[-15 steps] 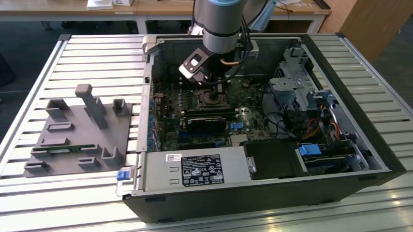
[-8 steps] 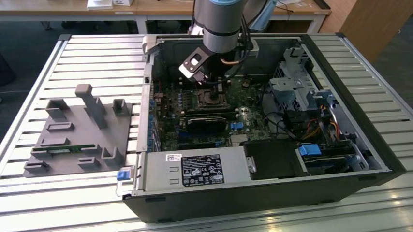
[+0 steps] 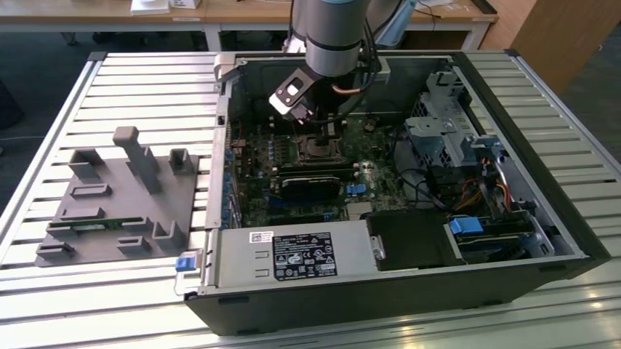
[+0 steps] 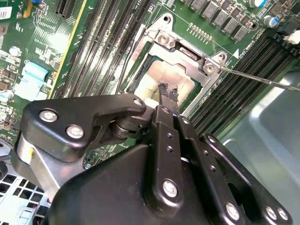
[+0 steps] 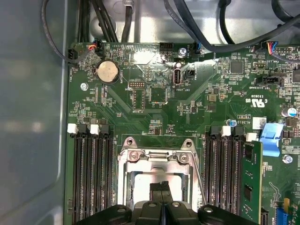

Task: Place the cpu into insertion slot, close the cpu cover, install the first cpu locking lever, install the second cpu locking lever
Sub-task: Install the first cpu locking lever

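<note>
My end effector is closed, its fingertips pressed together, right over the cpu. Whether they touch its top I cannot tell. The cpu lies flat in the slot on the green board. Its pale grey top shows through the window of the cover, which lies down around it. A thin lever runs out from one corner of the cover, across the memory slots. In the exterior view my arm reaches down into the open case, which lies on the slatted desk.
</note>
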